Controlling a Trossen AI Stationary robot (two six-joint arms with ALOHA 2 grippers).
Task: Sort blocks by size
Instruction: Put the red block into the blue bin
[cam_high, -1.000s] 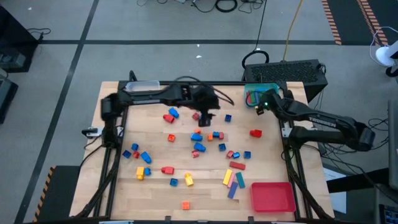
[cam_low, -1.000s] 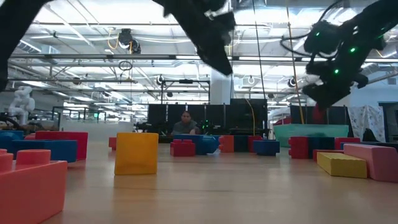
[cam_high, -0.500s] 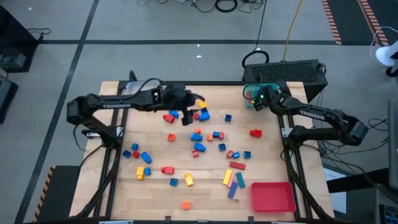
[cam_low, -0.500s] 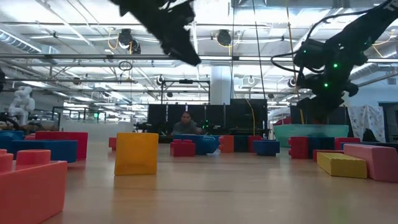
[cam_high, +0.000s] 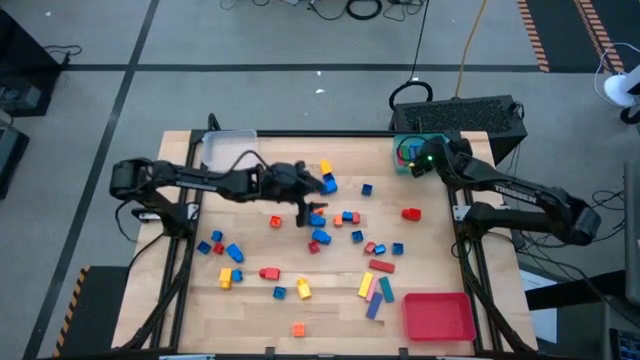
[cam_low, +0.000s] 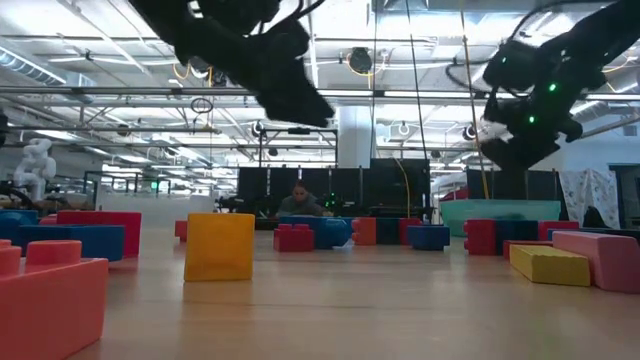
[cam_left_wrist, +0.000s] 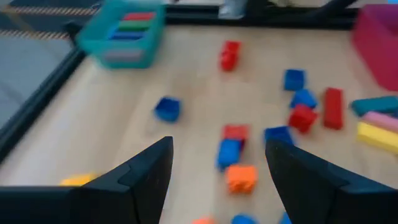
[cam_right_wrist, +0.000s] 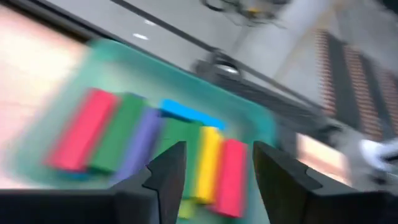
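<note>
Small blocks (cam_high: 320, 237) in red, blue, yellow and orange lie scattered over the wooden table, with long bars (cam_high: 375, 290) near the front right. My left gripper (cam_left_wrist: 217, 168) hangs open above the table's middle, short of a blue-and-red block (cam_left_wrist: 230, 149) and an orange block (cam_left_wrist: 241, 177). My right gripper (cam_right_wrist: 217, 174) stands open over the teal tray (cam_high: 405, 155) at the far right. Several long bars (cam_right_wrist: 143, 137) lie side by side in that tray, and nothing sits between the fingers.
A clear tray (cam_high: 228, 150) stands at the far left and a red tray (cam_high: 438, 315) at the front right corner. A big yellow block (cam_low: 220, 245) and pink blocks (cam_low: 50, 290) sit close to the low camera. A person sits far behind the table.
My left gripper has gone from over the table's far middle toward the left and near edge and down, tipping from pointing steeply down to a flatter slant. My right gripper has stayed over the teal tray.
</note>
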